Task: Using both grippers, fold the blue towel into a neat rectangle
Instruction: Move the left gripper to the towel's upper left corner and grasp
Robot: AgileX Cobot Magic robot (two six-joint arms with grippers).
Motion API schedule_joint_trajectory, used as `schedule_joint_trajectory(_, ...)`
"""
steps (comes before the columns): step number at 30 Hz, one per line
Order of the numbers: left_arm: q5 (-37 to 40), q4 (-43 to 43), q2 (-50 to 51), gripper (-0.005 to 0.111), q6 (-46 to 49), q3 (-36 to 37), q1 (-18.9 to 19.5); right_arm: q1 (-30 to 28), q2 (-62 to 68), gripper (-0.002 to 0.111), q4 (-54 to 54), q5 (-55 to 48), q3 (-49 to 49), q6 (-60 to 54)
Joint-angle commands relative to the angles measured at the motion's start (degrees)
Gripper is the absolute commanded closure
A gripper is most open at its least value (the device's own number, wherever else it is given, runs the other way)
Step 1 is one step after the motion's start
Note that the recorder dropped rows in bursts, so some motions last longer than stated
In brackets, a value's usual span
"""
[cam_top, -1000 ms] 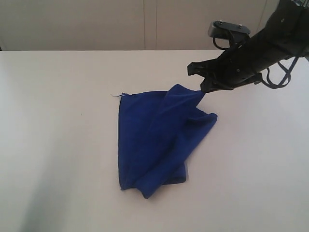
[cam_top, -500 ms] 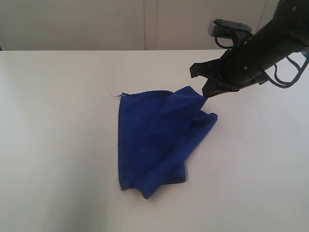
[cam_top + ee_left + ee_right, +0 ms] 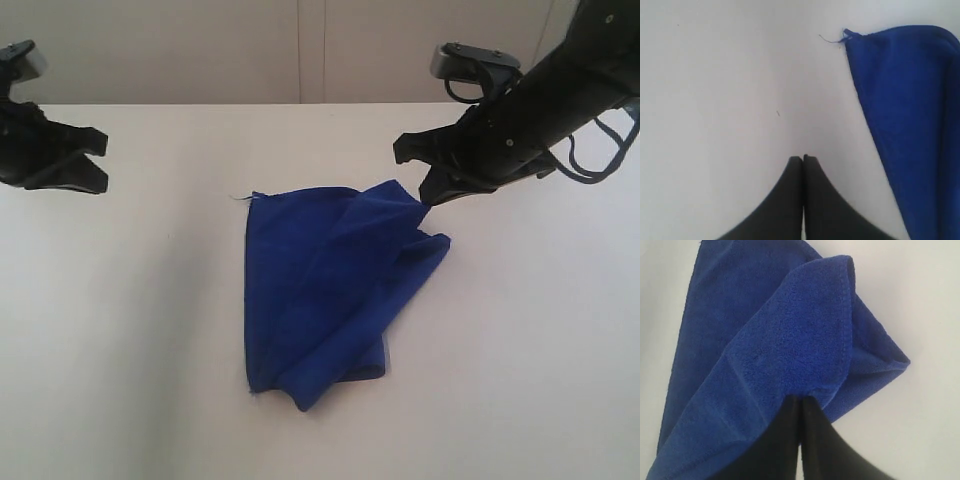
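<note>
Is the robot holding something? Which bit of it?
Yes. The right gripper pinches the blue towel by a raised bit of its edge, near a corner. The left gripper is shut on nothing, apart from the towel.

Count: 1 blue towel (image 3: 330, 285), 1 table (image 3: 150, 350), 1 loose thread (image 3: 827, 39) at a towel corner. 2 grippers total: left gripper (image 3: 803, 159), right gripper (image 3: 800, 399). 2 arms, one per gripper.
</note>
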State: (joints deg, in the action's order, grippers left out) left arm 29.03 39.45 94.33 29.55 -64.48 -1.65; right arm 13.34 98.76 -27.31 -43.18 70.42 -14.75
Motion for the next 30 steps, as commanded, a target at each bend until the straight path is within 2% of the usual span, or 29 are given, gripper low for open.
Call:
schedule_joint_trajectory(1,-0.64,1.53,6.7,0.107,0.88,-5.49,-3.81,0.22,-0.19,0.108,0.23,-0.06,0.4,0.68)
schedule_joint_trajectory(5,-1.56,1.64,15.27,0.107,-0.48,-14.68,-8.93,0.22,-0.08,0.108,0.23,0.09,0.4,1.05)
schedule_joint_trajectory(8,-2.05,1.64,19.86,0.107,-1.69,-19.57,-11.07,0.22,0.29,0.108,0.23,0.18,0.3,1.05)
schedule_joint_trajectory(14,-4.2,1.64,27.56,0.107,-2.75,-26.9,-14.13,0.22,2.05,0.108,0.23,0.18,0.3,1.59)
schedule_joint_trajectory(20,-7.24,2.09,31.73,0.107,-2.99,-30.27,-15.68,0.22,2.95,0.108,0.23,0.72,0.3,1.53)
schedule_joint_trajectory(22,-8.85,2.09,32.37,0.102,-2.99,-30.26,-16.21,0.22,2.95,0.108,0.23,1.3,0.3,1.53)
schedule_joint_trajectory(27,-10.37,2.95,33.57,0.076,-2.99,-30.39,-16.99,0.22,2.95,0.108,0.23,2.28,0.3,1.53)
schedule_joint_trajectory(30,-11.14,3.99,34.29,0.065,-2.77,-30.38,-17.25,0.22,2.95,0.108,0.23,2.81,0.3,1.53)
